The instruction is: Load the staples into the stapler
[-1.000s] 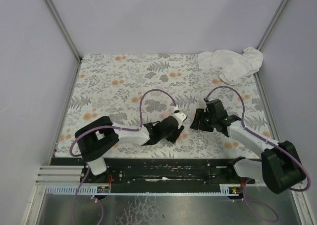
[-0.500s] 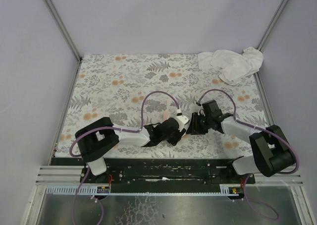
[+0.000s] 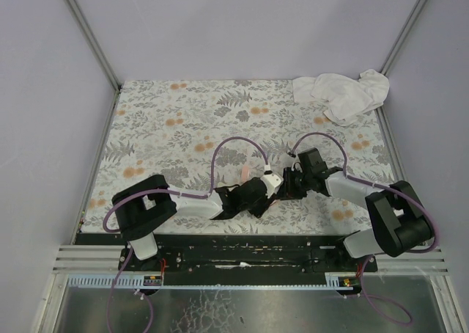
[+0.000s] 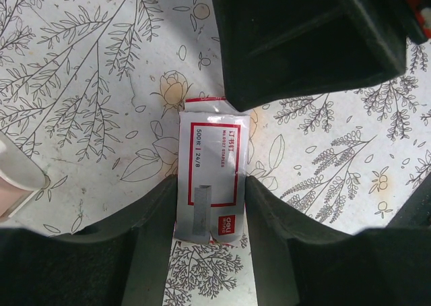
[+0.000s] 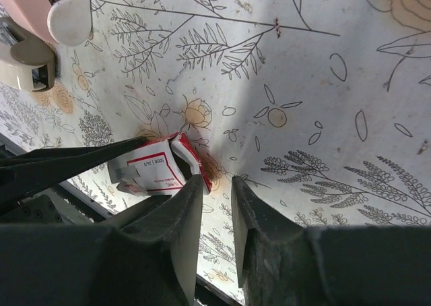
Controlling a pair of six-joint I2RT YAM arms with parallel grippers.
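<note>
Staples (image 4: 210,178) lay flat on mat (image 4: 87,83), label up, near stapler (image 5: 40,9). Left gripper (image 4: 210,185) clamped staples by the long sides. Right gripper (image 5: 217,185) narrow, tips at staples' open end; grip there unclear.

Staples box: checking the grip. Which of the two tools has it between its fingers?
The left tool: the staples box sits between its fingers. The right tool only reaches the box's end, with nothing in its gap.
</note>
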